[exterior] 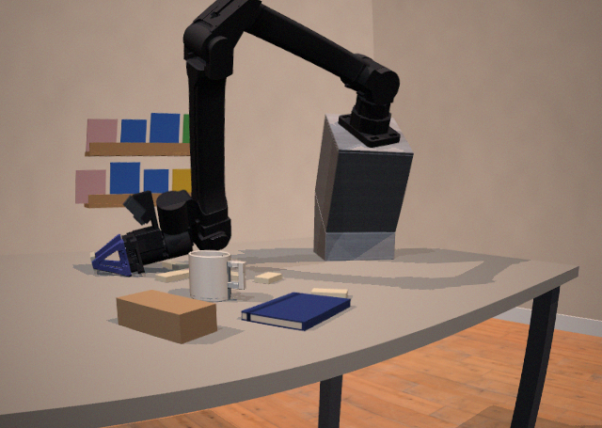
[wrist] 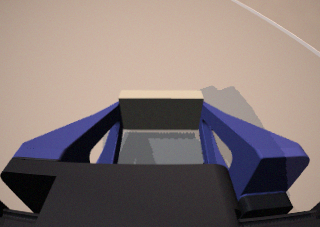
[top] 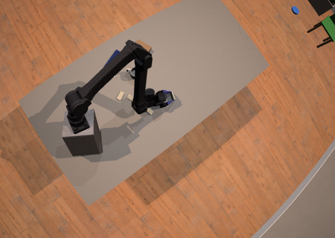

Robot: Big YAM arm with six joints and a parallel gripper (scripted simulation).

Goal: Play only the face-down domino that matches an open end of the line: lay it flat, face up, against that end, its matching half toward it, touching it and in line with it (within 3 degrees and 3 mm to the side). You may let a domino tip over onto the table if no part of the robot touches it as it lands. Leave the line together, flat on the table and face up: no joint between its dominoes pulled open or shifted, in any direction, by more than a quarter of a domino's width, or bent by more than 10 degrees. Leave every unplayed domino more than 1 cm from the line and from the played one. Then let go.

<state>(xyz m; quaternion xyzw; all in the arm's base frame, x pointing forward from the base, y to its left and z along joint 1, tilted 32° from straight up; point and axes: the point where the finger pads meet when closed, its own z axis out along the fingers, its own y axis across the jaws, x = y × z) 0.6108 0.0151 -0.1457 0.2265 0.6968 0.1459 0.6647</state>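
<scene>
Cream tiles are mostly hidden from me: in the top view the arm (top: 140,81) covers part of the dominoes (top: 120,95) on the table (top: 211,41), and I cannot read any pips. My gripper (wrist: 161,108) is low over the table, right of those tiles, its blue fingers clamped on one domino (wrist: 160,110) whose face I cannot see.
</scene>
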